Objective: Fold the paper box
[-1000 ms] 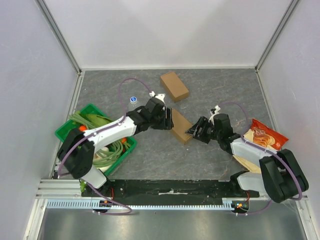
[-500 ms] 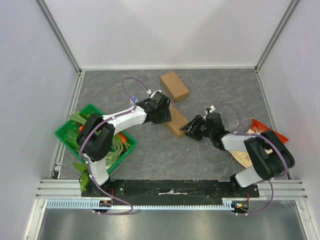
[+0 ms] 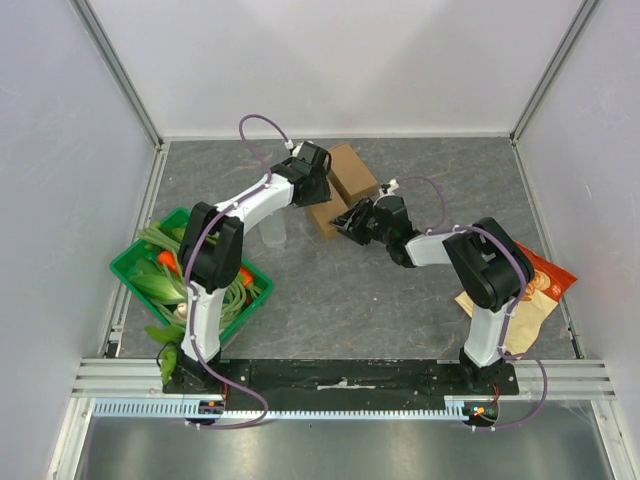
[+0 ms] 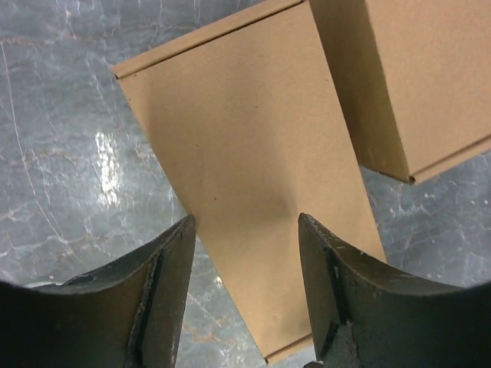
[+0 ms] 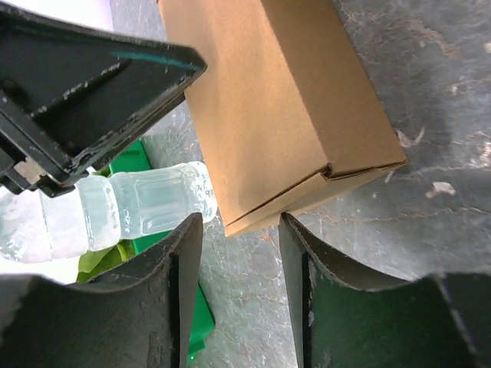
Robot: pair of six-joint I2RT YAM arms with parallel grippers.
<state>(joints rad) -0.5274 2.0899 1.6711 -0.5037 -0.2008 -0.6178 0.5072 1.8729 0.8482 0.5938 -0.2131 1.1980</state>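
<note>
Top external, two cardboard boxes (image 3: 352, 172) adjacent, left claw (image 4: 245, 222) released, right claw (image 5: 239, 218) released

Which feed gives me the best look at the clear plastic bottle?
Right wrist. The clear bottle is large in that view and its ribbed sides are plain to see, though one end is covered. Top external shows it only small and washed-out. Left wrist does not show it at all.
</note>
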